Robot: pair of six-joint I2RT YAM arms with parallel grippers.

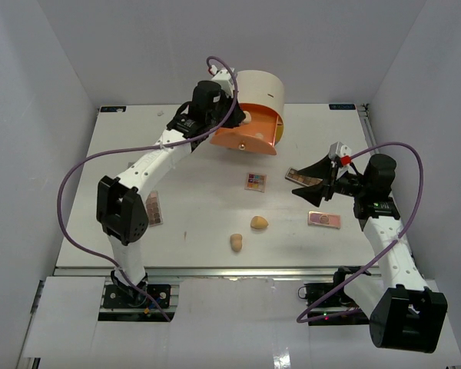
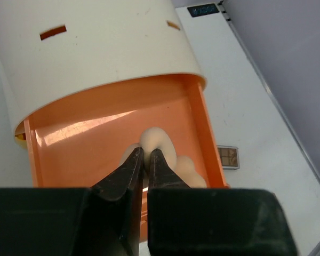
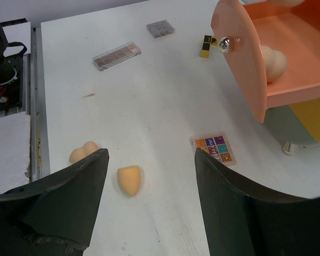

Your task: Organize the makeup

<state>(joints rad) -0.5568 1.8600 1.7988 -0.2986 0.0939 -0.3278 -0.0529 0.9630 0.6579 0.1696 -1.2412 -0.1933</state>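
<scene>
My left gripper (image 1: pixel 243 118) is shut on a cream egg-shaped sponge (image 2: pixel 158 140) and holds it over the open orange drawer (image 2: pixel 85 138) of the cream drawer unit (image 1: pixel 260 92); its jaws (image 2: pixel 146 156) pinch the sponge. Another sponge (image 2: pixel 191 169) lies in the drawer. My right gripper (image 1: pixel 313 182) is open and empty above the table; in the right wrist view (image 3: pixel 151 154) a tan sponge (image 3: pixel 129 180) lies between its fingers and a double-lobed sponge (image 3: pixel 82 152) to its left. A colourful palette (image 3: pixel 214 148) lies near the right finger. A lipstick tube (image 3: pixel 206 46) lies by the drawer front.
In the top view two sponges (image 1: pixel 259 222) (image 1: pixel 237 243) lie mid-table, with a small palette (image 1: pixel 255 181), a pink palette (image 1: pixel 323 220), one under my right gripper (image 1: pixel 298 176) and a long one (image 1: pixel 153 207) by the left arm. A small dark palette (image 3: pixel 160 28) lies farther off.
</scene>
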